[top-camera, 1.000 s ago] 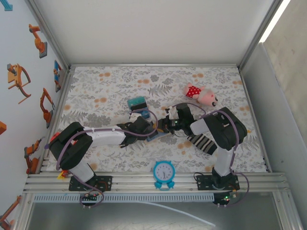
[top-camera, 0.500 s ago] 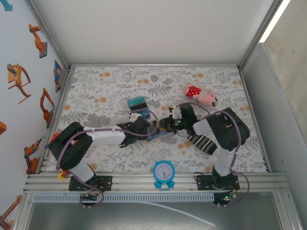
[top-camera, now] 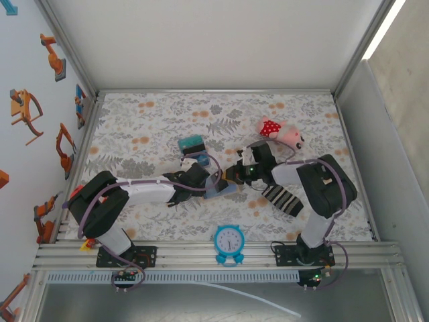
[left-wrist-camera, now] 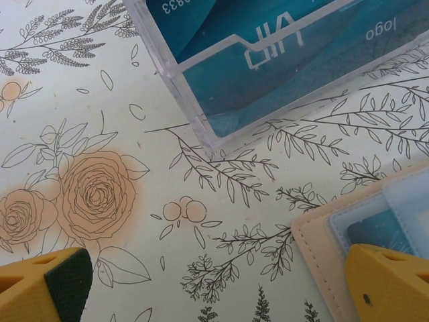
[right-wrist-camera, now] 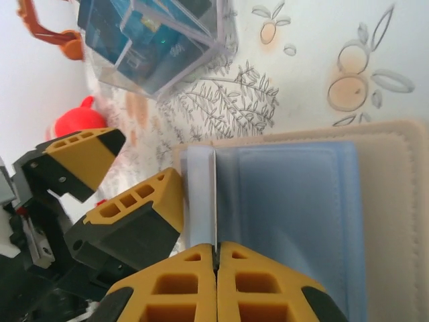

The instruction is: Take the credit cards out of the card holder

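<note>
Two grippers met over an open tan card holder (right-wrist-camera: pixel 288 215) on a floral table (top-camera: pixel 147 121).
The left gripper (left-wrist-camera: pixel 218 285) stayed spread wide, one fingertip on the holder's corner, near a clear box (left-wrist-camera: pixel 201 100) of teal credit cards (left-wrist-camera: pixel 268 60). The right gripper (right-wrist-camera: pixel 216 268) had closed fully, pinching a thin pocket edge.

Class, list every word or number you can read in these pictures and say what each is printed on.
"VIP": upside down in the left wrist view, on the teal card inside the clear box.
"logo": upside down, on the same teal card.
"833": cut off by the picture's top edge, on a card in that box.
Numerals on the clock: too small to read.
Print on the boxed cards in the right wrist view: too blurred to read.
</note>
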### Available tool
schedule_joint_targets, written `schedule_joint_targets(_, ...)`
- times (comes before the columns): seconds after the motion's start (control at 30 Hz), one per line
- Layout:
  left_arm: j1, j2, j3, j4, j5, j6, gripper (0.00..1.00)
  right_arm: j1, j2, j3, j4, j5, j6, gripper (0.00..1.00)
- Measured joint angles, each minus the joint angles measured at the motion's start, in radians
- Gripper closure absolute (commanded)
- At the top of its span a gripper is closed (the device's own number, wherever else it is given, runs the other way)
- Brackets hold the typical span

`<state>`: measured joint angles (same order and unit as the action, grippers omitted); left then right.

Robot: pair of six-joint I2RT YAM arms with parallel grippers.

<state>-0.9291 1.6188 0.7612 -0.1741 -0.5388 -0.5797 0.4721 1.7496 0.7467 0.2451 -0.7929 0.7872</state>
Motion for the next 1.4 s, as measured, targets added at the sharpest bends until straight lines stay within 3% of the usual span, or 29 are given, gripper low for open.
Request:
schedule_joint_targets(0.23, 0.000, -0.031, 0.000, -0.041, 0.000, 0.016, 0.03, 0.000, -0.116, 0.125, -0.349, 0.133, -0.222, 0.99)
schedule_joint_targets(0.6, 0.004, -0.293, 0.020, -0.083, 0.026, 0.107, 0.03, 0.002, -0.278, 0.163, -0.586, 0.184, -0.443, 1.00)
schedule_joint_targets(0.87, 0.116, -0.482, 0.025, -0.026, 0.325, 0.293, 0.03, 0.038, -0.411, 0.221, -0.657, 0.149, -0.618, 1.00)
schedule_joint_targets(1.13, 0.170, -0.497, 0.052, -0.005, 0.668, 0.487, 0.00, 0.089, -0.421, 0.295, -0.719, 0.086, -0.745, 1.00)
schedule_joint_targets(1.4, 0.172, -0.432, 0.097, -0.023, 0.912, 0.644, 0.21, 0.139, -0.420, 0.354, -0.806, 0.049, -0.860, 1.00)
